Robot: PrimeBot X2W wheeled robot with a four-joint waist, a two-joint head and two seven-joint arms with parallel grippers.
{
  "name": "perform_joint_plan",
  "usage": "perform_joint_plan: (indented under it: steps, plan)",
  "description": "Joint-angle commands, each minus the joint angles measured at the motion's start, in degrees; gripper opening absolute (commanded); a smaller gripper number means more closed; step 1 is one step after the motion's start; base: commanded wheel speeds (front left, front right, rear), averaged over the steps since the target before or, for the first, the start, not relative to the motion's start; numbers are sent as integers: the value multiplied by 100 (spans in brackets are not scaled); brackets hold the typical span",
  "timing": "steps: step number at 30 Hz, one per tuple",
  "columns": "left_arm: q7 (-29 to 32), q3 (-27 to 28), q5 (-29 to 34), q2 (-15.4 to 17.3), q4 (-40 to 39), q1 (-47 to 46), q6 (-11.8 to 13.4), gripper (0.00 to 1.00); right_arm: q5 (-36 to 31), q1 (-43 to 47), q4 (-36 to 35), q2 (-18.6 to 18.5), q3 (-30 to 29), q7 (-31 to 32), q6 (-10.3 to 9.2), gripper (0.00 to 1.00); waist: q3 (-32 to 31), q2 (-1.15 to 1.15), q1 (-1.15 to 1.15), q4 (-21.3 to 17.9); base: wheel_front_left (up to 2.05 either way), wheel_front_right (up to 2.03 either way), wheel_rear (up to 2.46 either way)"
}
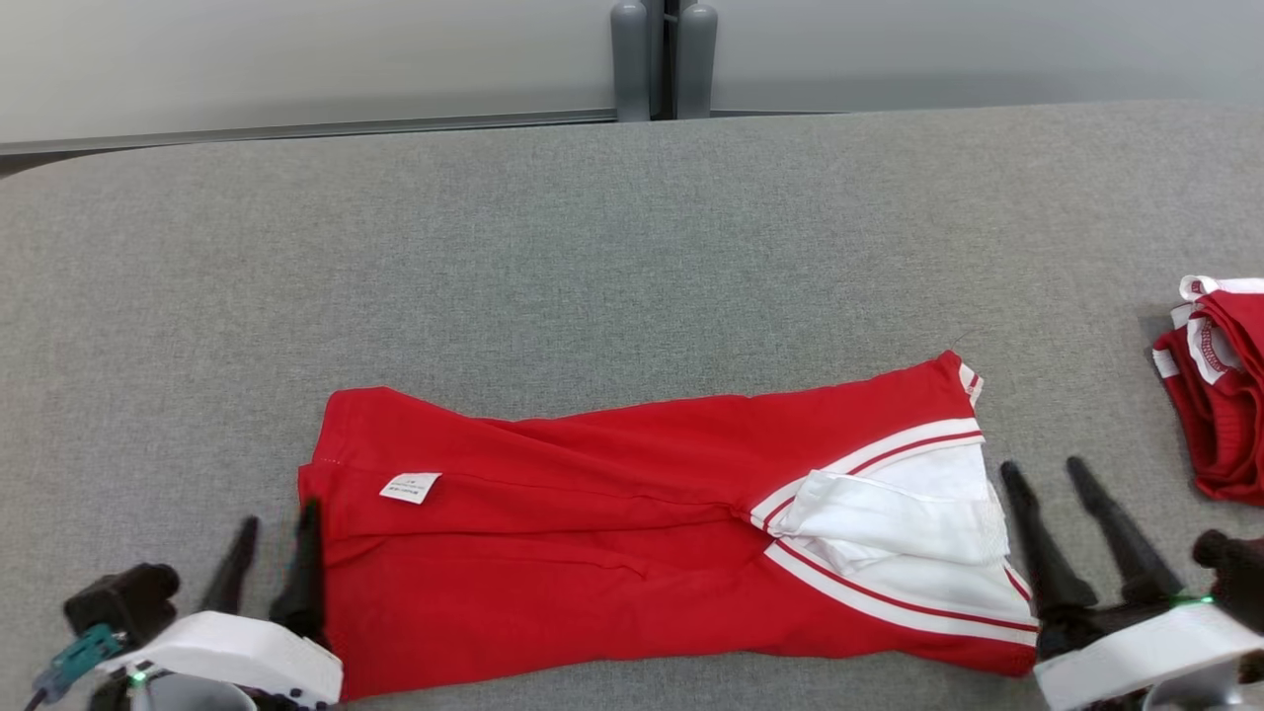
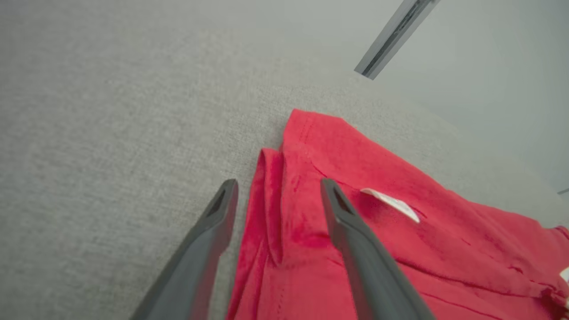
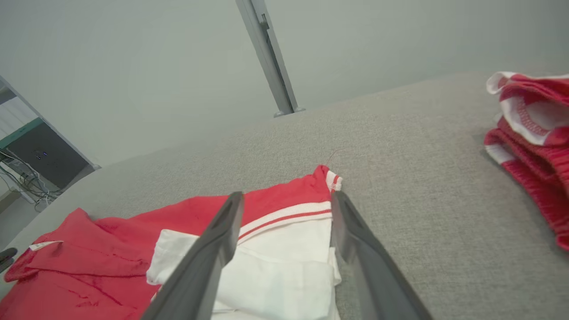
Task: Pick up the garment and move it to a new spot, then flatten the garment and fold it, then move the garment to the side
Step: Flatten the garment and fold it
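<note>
Head view, from the left: the left gripper (image 1: 278,518) sits at the near left corner of the grey fabric-covered worktop (image 1: 632,247), its 2 long dark fingers spread apart and holding nothing. In the left wrist view this gripper (image 2: 278,183) straddles the left hem of the red folded garment with white striped trim (image 2: 400,249): 1 finger lies over bare worktop, the other over red cloth; whether either touches, I cannot tell.

The garment (image 1: 592,513) lies flat along the near edge, folded into a long band running left to right. A small white rectangular care label (image 1: 410,487) lies near its left end, and a white panel edged with red-and-white stripes shows at its right end.

Just beside that right end, the right gripper (image 1: 1042,467) also has its fingers spread and empty. In the right wrist view it (image 3: 286,195) points over the white panel's right edge.

At the worktop's right edge, well apart, lies another folded red-and-white garment.
</note>
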Motion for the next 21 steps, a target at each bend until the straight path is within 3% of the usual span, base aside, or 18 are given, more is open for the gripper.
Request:
perform_joint_plan:
  steps: [1, 7, 13, 21]
  plan:
    - [-334, 101, 285, 102, -268, 75, 230, 100, -324, 60, -154, 56, -241, -176, -1, 100, -19, 0, 0, -1, 0, 0, 0]
    - [-711, 221, 1095, 34, -1326, 253, 753, 100, -1010, 57, -650, 321, -779, -292, -1, 100, -111, 0, 0, 9, 0, 0, 0]
    - [-741, 169, 1628, -13, -1839, 298, 959, 100, -1414, 16, -873, 370, -915, -95, -1, 100, -260, 0, 0, -43, 0, 0, 0]
    - [-720, -71, 2005, 63, -1769, 520, 1099, 100, -1673, 246, -941, 519, -903, 139, -1, 100, -538, 0, 0, -136, 0, 0, 0]
